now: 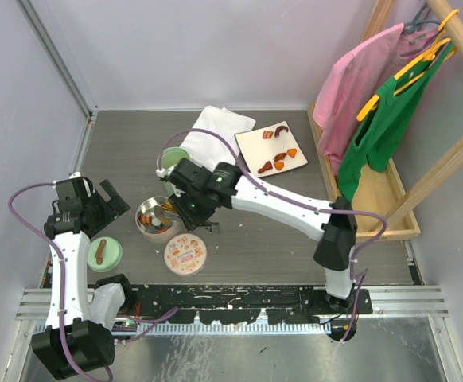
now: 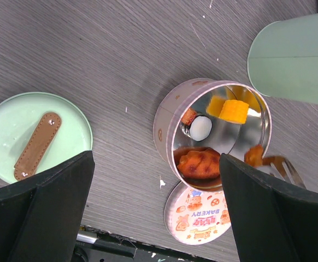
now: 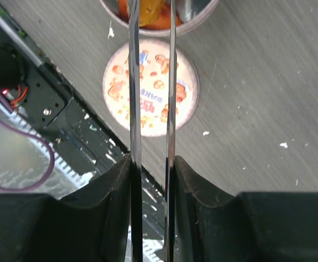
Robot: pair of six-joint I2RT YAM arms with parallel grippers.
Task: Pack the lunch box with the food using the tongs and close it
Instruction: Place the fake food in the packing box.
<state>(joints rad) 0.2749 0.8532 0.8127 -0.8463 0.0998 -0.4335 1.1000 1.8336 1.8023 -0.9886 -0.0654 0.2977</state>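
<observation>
Where tongs (image 3: pixel 135 82) dip, dark wood tbl (image 1: pixel 279 239); walls (image 1: pixel 215 56) pale.

White cloth (image 1: pixel 215 127) lay on the grey table (image 1: pixel 279 239), beyond the right gripper (image 1: pixel 185 208) and well apart from it. White square plate (image 1: pixel 251 147) sat beyond the gripper and to its right, just beside the cloth. Far to the gripper's right stood a wooden rack (image 1: pixel 454 159). A pink garment (image 1: pixel 351 79) hung from it, and a green garment (image 1: pixel 379 127) on a yellow hanger (image 1: pixel 422 64).

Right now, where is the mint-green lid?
In the top view, the mint-green lid lies near-left, beside the left arm, left of the printed bakery lid and round tin.
</observation>
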